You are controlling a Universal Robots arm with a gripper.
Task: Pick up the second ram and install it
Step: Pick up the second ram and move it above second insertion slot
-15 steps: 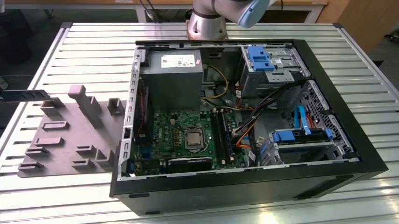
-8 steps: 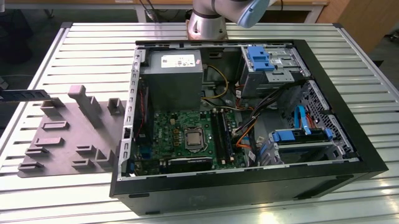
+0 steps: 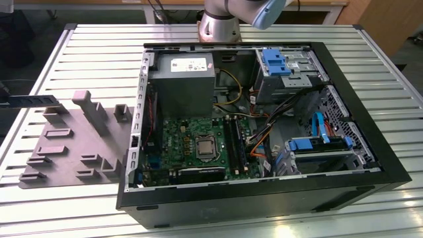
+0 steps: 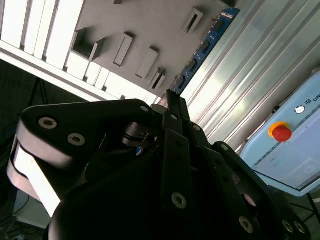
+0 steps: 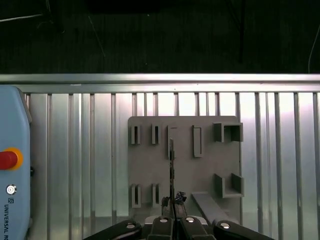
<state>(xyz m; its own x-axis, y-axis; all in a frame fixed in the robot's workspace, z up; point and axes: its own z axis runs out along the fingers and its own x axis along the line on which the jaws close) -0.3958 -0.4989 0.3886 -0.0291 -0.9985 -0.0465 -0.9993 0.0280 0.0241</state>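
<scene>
1. The gripper [image 5: 172, 204] is clenching one end of the ram [image 5: 171, 162].
2. The ram is sticking straight out past the gripper's tips, showing edge-on in the first wrist view.
3. Both are hanging over the grey tray [image 5: 150, 170], which is lying beyond the tips.

The fingers [image 4: 176, 150] hide one end of the second ram [image 4: 204, 48].

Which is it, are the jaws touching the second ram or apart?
Touching. In the first wrist view the second ram sticks out edge-on from between the jaws of the gripper, shut on it, over the grey tray.
</scene>
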